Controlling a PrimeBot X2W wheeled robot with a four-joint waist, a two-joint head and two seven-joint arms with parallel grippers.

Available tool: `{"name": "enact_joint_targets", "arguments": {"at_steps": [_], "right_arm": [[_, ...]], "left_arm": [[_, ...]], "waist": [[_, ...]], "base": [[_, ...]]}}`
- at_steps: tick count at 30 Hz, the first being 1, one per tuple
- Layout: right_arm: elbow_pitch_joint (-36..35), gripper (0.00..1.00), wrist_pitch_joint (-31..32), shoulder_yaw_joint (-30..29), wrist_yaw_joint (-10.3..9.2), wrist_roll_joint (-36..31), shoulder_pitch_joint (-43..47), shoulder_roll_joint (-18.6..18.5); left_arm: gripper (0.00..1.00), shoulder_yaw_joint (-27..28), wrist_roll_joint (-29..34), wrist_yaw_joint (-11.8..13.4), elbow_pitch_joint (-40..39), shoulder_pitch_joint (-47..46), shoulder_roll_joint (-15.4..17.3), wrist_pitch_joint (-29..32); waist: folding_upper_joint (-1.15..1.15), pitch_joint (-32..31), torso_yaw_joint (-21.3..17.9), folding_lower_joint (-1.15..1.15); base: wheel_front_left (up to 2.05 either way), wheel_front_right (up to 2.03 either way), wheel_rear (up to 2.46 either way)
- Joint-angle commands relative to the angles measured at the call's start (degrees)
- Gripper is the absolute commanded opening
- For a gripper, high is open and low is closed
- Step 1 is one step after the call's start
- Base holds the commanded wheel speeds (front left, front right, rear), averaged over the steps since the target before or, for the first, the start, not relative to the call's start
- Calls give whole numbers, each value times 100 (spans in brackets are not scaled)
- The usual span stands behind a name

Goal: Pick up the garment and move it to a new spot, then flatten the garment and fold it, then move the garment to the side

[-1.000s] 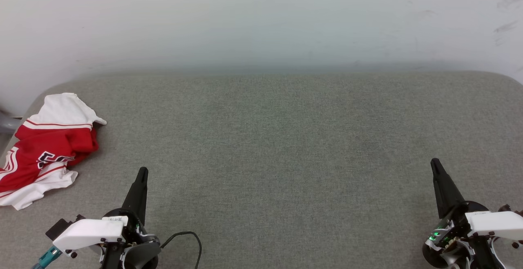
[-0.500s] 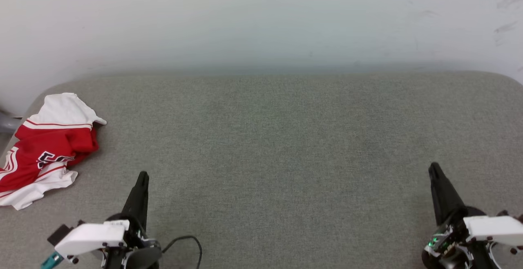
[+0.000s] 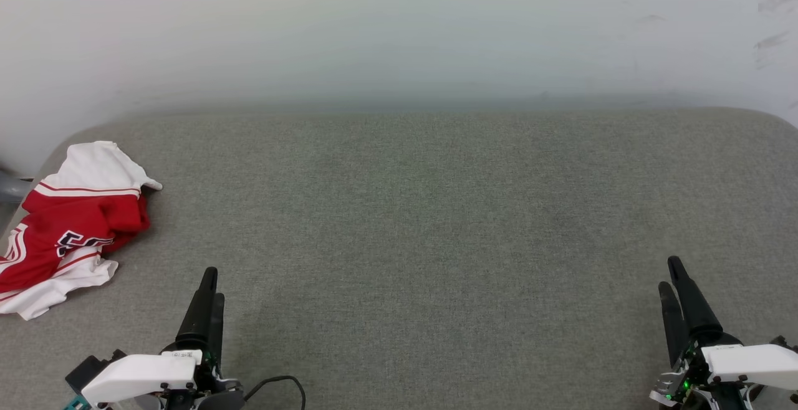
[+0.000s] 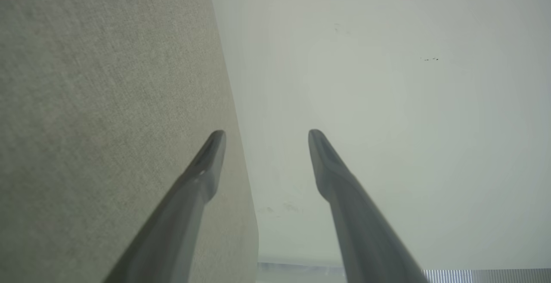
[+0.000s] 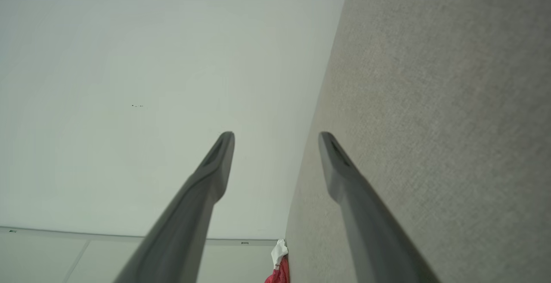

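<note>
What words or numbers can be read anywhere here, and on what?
None can be read in full.
Garment: black, white-outlined letters, folded over, unreadable.
Left hand: tiny sticker behind its fingers, too small to read.

1. I see the garment point(image 3: 68, 223) on the table point(image 3: 436, 223), at its far left edge, well apart from both grippers.
2. My left gripper point(image 3: 213, 285) is near-left over the table, with the garment further left and back.
3. My right gripper point(image 3: 669, 273) is near-right.
4. The wall point(image 3: 399, 30) stands behind the table.
</note>
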Motion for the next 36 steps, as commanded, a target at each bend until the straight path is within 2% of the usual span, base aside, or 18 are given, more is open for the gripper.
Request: {"name": "enact_joint_targets", "arguments": {"at_steps": [1,8,23,36], "right_arm": [[-160,100,-57,-17,0,-216,-76,-3],[-457,100,-239,-11,0,-1162,-39,-2],[-912,100,-582,98,0,-3175,48,-1],[-1022,100,-839,346,0,-4519,156,0]], "left_arm": [[100,44,188,-3,-151,-95,12,-52],[100,-11,1081,153,-437,-102,14,-232],[100,-299,3021,670,-864,-21,18,-574],[100,-474,4285,892,-992,55,20,-830]], "waist": [[0,2,1,0],[0,14,8,0],[0,25,-1,0],[0,26,9,0]], "base": [[0,0,0],[0,0,0],[0,0,0],[0,0,0]]}}
